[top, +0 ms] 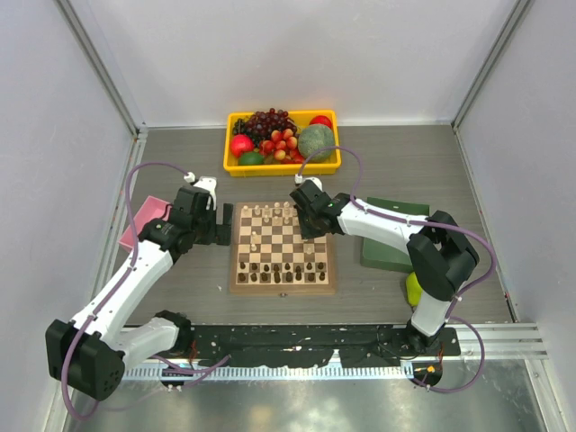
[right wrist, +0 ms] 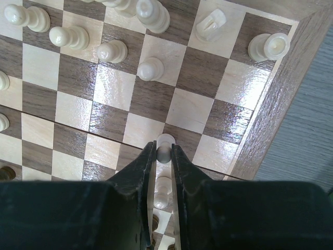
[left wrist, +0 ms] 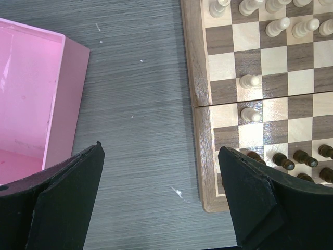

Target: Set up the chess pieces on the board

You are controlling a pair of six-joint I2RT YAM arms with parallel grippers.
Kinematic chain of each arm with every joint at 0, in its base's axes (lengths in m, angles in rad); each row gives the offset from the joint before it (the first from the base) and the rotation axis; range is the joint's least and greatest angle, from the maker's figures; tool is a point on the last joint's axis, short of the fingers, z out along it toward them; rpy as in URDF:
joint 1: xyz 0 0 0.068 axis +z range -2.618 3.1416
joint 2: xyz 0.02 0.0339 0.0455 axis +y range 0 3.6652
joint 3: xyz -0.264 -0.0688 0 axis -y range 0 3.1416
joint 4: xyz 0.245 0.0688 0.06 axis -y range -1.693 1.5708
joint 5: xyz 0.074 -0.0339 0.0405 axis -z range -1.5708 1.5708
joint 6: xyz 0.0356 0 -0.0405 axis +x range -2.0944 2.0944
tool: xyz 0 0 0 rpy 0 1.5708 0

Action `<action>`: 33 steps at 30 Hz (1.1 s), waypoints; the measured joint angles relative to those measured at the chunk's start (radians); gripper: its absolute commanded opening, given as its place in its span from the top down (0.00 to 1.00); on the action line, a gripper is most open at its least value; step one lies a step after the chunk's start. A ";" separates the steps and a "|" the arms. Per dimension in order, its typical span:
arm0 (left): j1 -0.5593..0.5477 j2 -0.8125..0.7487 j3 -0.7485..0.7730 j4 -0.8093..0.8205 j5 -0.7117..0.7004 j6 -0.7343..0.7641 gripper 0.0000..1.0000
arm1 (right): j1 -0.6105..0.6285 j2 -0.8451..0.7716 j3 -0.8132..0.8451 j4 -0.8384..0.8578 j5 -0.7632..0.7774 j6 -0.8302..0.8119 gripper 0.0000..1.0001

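We note right claw (right wrist: 164,152) clamped on a cream pawn (right wrist: 165,139) above the board (right wrist: 270,109), near its right border; left claw (left wrist: 158,177) gapes wide over bench (left wrist: 135,104), beside board's left edge.

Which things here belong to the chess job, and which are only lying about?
Belonging: board; chess pieces; right claw, shut on a white pawn.
Lying about: yellow tray of fruit; pink tray; green tray.
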 measured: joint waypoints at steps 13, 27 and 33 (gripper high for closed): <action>0.000 0.020 0.000 -0.003 0.005 -0.001 0.00 | -0.022 0.000 0.017 -0.005 0.024 -0.018 0.84; 0.000 0.026 0.000 -0.006 0.008 -0.001 0.01 | -0.060 0.008 0.059 0.011 0.043 -0.029 0.83; 0.000 0.026 0.000 -0.006 0.008 -0.001 0.00 | -0.060 0.046 0.079 0.029 0.059 -0.030 0.83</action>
